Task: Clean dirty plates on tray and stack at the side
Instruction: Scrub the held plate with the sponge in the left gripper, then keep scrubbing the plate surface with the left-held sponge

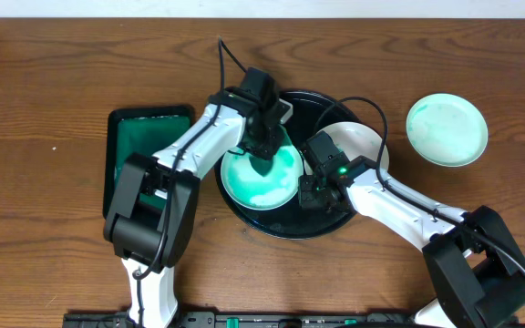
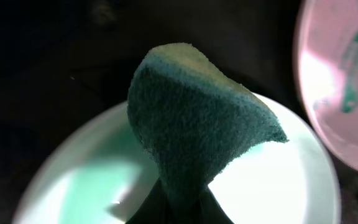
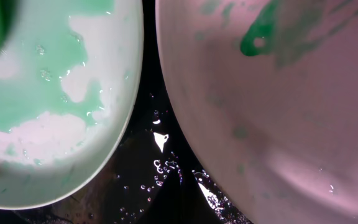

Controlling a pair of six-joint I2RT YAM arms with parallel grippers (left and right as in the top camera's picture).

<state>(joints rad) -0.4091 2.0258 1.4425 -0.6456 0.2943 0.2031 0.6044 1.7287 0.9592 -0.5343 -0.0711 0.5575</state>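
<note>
One green-smeared plate (image 1: 261, 178) is lying in the left part of the black tray (image 1: 285, 228), and a whiter plate (image 1: 361, 144) is lying just beside it on the right. A third plate (image 1: 446, 129) is resting on the table (image 1: 53, 73), well apart. The left fingers (image 1: 262, 146) are gripping a dark green sponge (image 2: 197, 124) over the smeared plate. The right fingers (image 1: 311, 189) are hanging closed between the two tray plates.

1. Mid-table (image 1: 62, 73): round tray (image 1: 281, 233), holding two plates side by side: left plate (image 1: 253, 187), right plate (image 1: 363, 138).
2. Over left plate: sponge (image 2: 197, 124).
3. Right of round tray, well apart, on the table: third plate (image 1: 446, 129).
4. Left of round tray: rectangular tray (image 1: 144, 150).
</note>
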